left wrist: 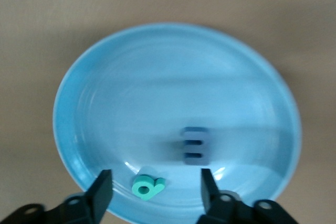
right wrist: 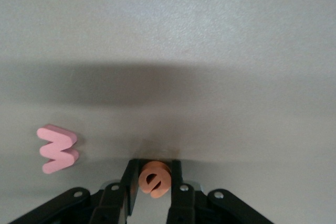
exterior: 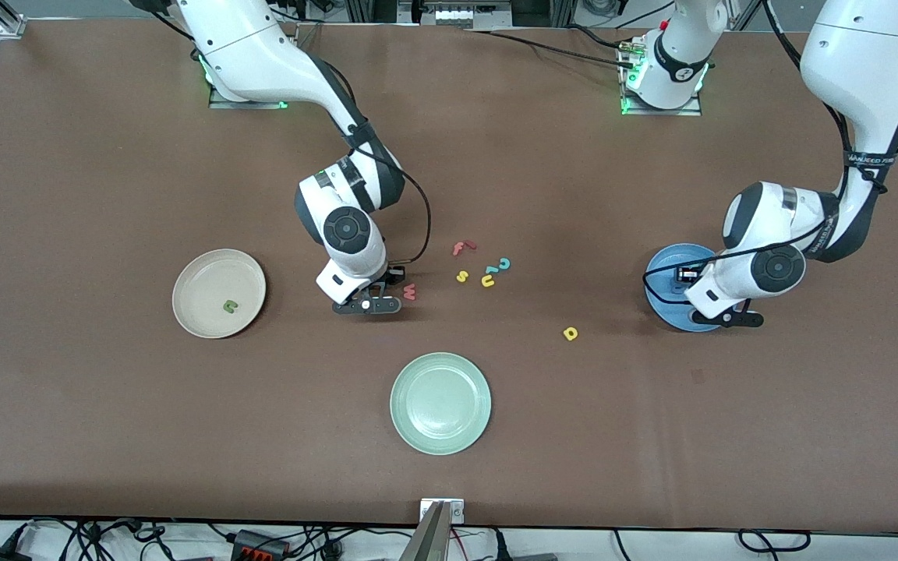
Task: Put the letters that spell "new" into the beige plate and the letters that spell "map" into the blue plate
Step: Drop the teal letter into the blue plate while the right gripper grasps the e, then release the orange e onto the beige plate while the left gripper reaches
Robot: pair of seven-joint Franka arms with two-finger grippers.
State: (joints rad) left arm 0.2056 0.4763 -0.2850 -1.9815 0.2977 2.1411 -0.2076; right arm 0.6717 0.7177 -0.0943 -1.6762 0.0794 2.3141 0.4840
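Beige plate point(exterior: 192, 312): smooth, round, toward the right arm's end of the tabletop; we see the green n point(exterior: 229, 306) in it.
Right gripper point(exterior: 369, 305): jaws pinching the orange e point(right wrist: 154, 179), low over the tabletop just beside the foam w point(exterior: 409, 291).
Next move: we judge a lift, then a carry to that plate.
Yellow p point(exterior: 570, 333): alone mid-tabletop, unplaced.
Left gripper point(left wrist: 155, 190): jaws spread over the blue plate point(left wrist: 105, 103), which holds the blue m point(left wrist: 193, 146) and the teal a point(left wrist: 148, 186).

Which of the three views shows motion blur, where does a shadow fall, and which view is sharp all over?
Left wrist view: the blue m in the blue plate is smeared, the teal a crisper. Right wrist view: a broad dark shadow band crosses the table above the orange e and salmon w. Front view: evenly lit and sharp.
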